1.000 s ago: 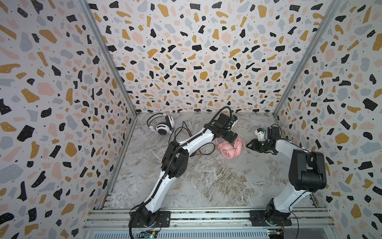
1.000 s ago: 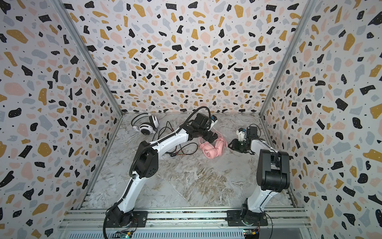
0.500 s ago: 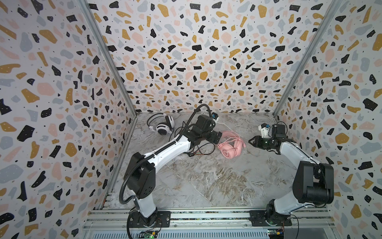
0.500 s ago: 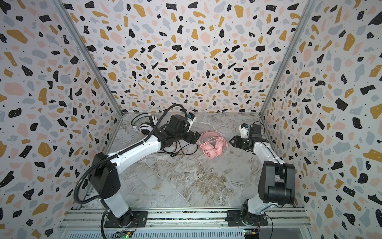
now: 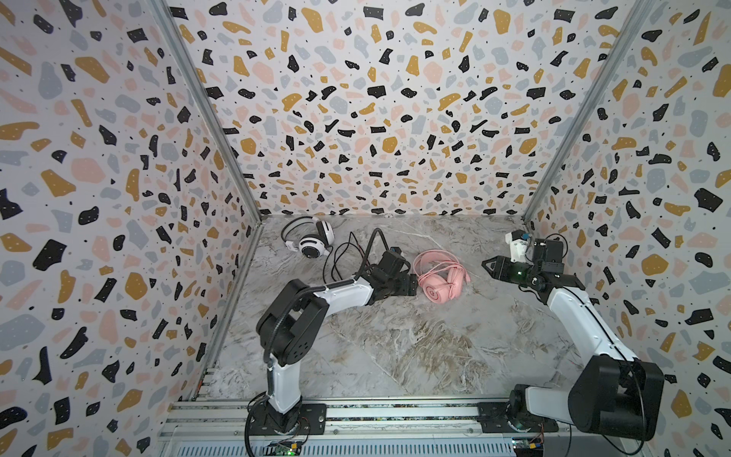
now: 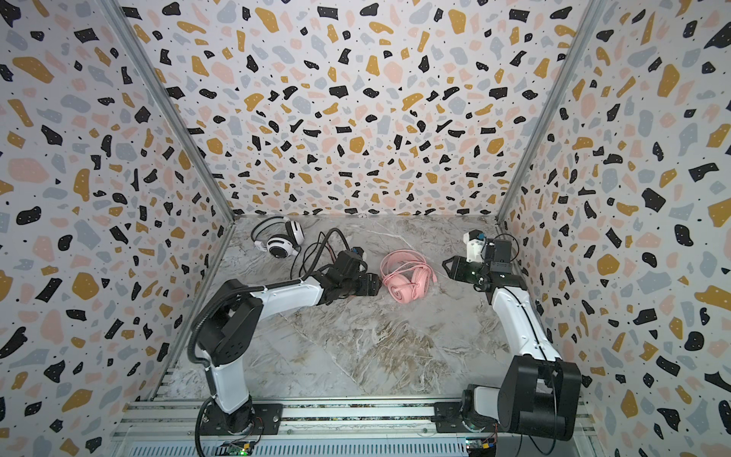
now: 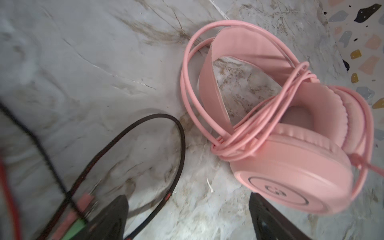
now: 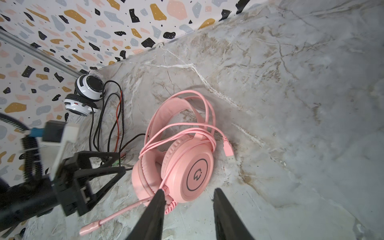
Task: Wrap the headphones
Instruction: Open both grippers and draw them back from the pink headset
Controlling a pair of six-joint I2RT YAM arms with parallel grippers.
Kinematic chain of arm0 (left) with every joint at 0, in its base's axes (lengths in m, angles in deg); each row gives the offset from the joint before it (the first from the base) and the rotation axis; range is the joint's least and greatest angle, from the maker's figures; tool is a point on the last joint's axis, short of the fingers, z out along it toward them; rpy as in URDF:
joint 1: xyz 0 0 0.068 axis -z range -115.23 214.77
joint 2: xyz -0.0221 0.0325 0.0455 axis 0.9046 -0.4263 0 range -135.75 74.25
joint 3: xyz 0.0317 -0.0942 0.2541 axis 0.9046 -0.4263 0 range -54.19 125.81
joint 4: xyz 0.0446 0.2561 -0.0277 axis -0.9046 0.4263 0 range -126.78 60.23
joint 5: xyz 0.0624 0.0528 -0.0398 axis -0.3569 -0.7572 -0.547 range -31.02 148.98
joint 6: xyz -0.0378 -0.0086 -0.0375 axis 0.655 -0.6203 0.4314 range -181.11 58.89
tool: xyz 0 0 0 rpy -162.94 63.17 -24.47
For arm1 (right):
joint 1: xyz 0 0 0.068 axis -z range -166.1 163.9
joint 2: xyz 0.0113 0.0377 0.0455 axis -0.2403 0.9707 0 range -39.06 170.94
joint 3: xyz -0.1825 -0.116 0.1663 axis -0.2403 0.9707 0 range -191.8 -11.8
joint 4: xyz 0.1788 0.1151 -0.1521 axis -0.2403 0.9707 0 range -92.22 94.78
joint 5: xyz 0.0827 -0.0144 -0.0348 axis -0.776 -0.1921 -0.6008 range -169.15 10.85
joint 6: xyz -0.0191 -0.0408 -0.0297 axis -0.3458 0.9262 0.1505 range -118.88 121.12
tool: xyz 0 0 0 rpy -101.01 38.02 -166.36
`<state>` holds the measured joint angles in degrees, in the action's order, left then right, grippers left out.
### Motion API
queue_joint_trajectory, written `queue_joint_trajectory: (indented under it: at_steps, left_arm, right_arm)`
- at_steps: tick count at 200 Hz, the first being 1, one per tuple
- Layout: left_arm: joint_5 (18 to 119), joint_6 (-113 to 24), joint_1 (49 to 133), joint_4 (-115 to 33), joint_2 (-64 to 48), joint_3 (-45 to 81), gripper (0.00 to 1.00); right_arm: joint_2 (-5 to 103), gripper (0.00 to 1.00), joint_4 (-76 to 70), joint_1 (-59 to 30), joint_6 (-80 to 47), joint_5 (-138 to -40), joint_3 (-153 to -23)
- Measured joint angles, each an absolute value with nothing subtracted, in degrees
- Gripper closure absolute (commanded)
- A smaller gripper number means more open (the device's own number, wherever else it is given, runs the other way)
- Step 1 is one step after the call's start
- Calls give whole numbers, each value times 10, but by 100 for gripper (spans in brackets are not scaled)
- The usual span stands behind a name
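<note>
**Pink headset** (image 5: 441,277) lies on its side at the far centre of the desk (image 5: 395,348). Its pink cable (image 7: 245,133) is coiled over the band and cups, with the plug end loose on the right.

**White headset** (image 5: 312,241) sits in the far left corner. Its black cable (image 5: 340,257) sprawls unwound toward the centre.

**Left gripper** (image 5: 409,283) has come off the pink headset and now sits just left of it, over the black cable's plug end. Its jaws are spread and empty.

**Right gripper** (image 5: 490,266) has lifted up on the right. Its jaws are partly apart and empty.

**Assessment:** the pink unit appears unfinished, and the white unit likely comes after it.
</note>
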<state>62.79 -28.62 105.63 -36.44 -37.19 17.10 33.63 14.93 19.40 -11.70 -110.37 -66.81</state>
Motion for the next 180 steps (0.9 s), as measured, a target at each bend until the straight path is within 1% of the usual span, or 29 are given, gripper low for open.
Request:
queue_joint_trajectory:
  at_steps: [37, 65, 81, 95, 127, 155, 180]
  left_arm:
    - [641, -259, 1085, -361, -455, 256, 11]
    - [648, -255, 1126, -345, -510, 354, 11]
    - [651, -257, 1141, -334, -531, 399, 11]
    - [652, -265, 1150, -319, -534, 414, 11]
    - [632, -298, 1137, -273, -501, 387, 10]
    - [616, -341, 1099, -226, -408, 313, 9]
    - [611, -383, 1046, -184, -323, 291, 9]
  right_arm:
    - [323, 59, 152, 193, -119, -1105, -668]
    - [323, 59, 154, 189, -120, -1105, -667]
    - [323, 59, 155, 186, -120, -1105, -667]
    - [323, 59, 158, 184, -120, -1106, -667]
    - [323, 59, 159, 174, -119, -1106, -665]
    - [323, 59, 158, 155, -121, -1104, -665]
    - [323, 59, 151, 126, -130, -1100, -665]
